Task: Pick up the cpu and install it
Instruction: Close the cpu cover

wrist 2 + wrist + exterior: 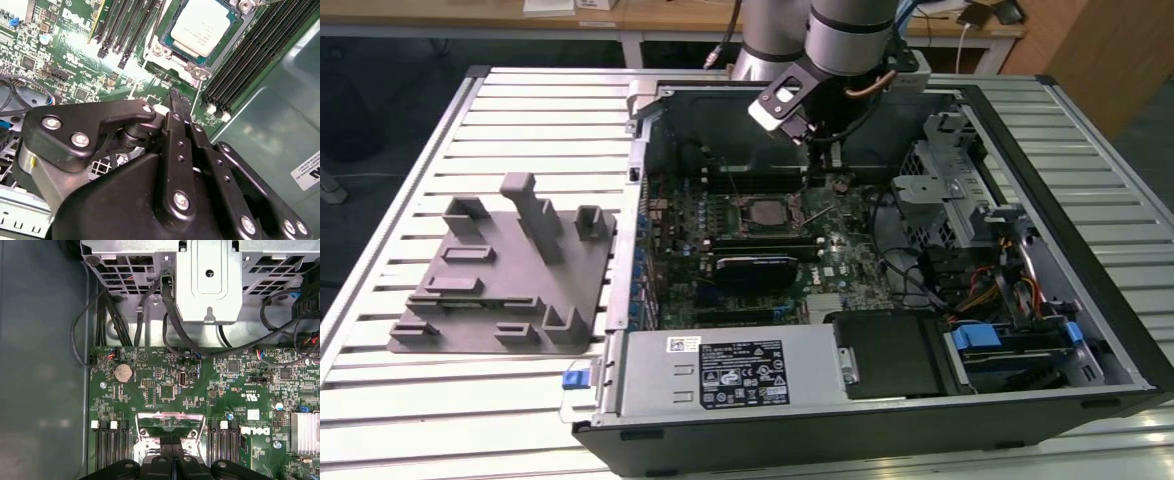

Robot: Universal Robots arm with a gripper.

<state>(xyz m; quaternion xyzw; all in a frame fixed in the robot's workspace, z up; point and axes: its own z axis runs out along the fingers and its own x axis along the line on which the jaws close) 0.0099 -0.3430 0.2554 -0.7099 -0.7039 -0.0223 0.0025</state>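
Sitting right of the grey fixture block (507, 270) on the surface (520, 110), the cpu (202, 25) already lies in its socket (196, 73), picking and placing apparently done, while farther right the jaws hover near it, pressed together on nothing.

The scene looked like a robotics lab or test workshop. A grey industrial robot arm (847, 35) hung over a large table (520, 110) made of slatted aluminium. On the table sat a PC case (854, 440) with its side open and its green motherboard (847, 255) exposed. Beside the case lay a grey plastic fixture (507, 290) with slots and upright posts. Behind the table stood wooden desks (667, 18) on a dark floor (387, 90).
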